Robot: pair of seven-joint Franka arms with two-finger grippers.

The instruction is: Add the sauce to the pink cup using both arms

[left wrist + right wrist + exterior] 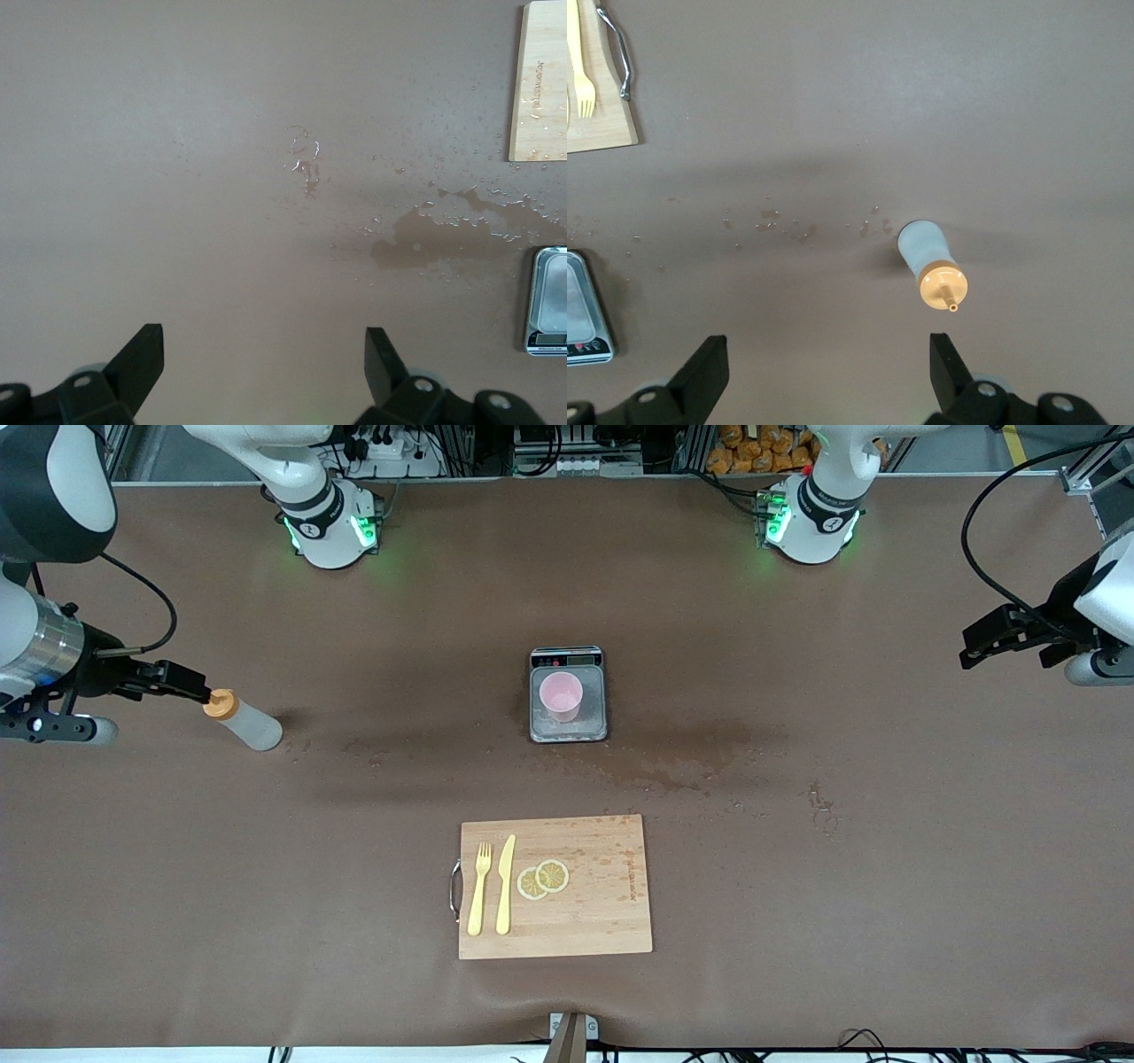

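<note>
Pink cup [561, 695] stands upright on the grey scale [568, 732] at mid-table, roughly level between the two arm bases. Your cup sits toward the display end of the scale's platform, well inside its rim.

Sauce bottle [245, 722] stands on the table toward the right arm's end, well apart from the scale, orange nozzle cap up. In the right wrist view you look down on its cap [943, 288] with bare brown table all round it; nothing touches it.

Right gripper [182, 682] hangs over the table at that end, just beside the bottle's cap in the front view. Its fingers [702, 374] stand spread wide, with nothing between them.

Left gripper [992, 638] hangs over the table at the left arm's end, well apart from cup and bottle. You see its fingers [142, 354] spread wide as well, holding nothing.

Wooden cutting board [602, 921] lies nearer the front camera than the scale. On it: a yellow fork [479, 887] and yellow knife [505, 884] side by side, two lemon slices [543, 879] overlapping just beside the knife.

Wet patch [443, 235] and scattered droplets mark the table between scale and board, spreading toward the left arm's end.
</note>
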